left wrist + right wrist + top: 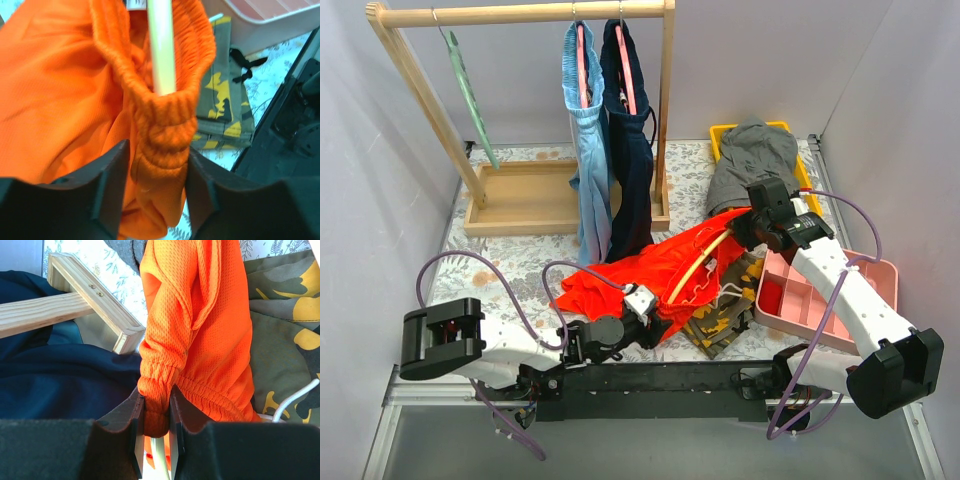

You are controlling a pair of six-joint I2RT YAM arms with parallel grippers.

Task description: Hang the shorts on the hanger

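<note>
Arms: two, left arm (470, 345) and right arm (840, 280).
Fingers: two per arm, left fingers (100, 190), right fingers (120, 435).
Garments: five. One orange-red shorts (640, 275), one camouflage shorts (730, 315), one grey garment (750, 160), one light-blue garment (590, 170), one navy garment (630, 170).
Hangers made out: four. Two pink hangers (582, 65), one mint-green hanger (470, 95), one pale-yellow hanger (695, 265).
Wooden rack (520, 14): one.
Containers: two. One yellow bin (720, 135), one pink tray (785, 295).
Table (510, 265): one.
</note>
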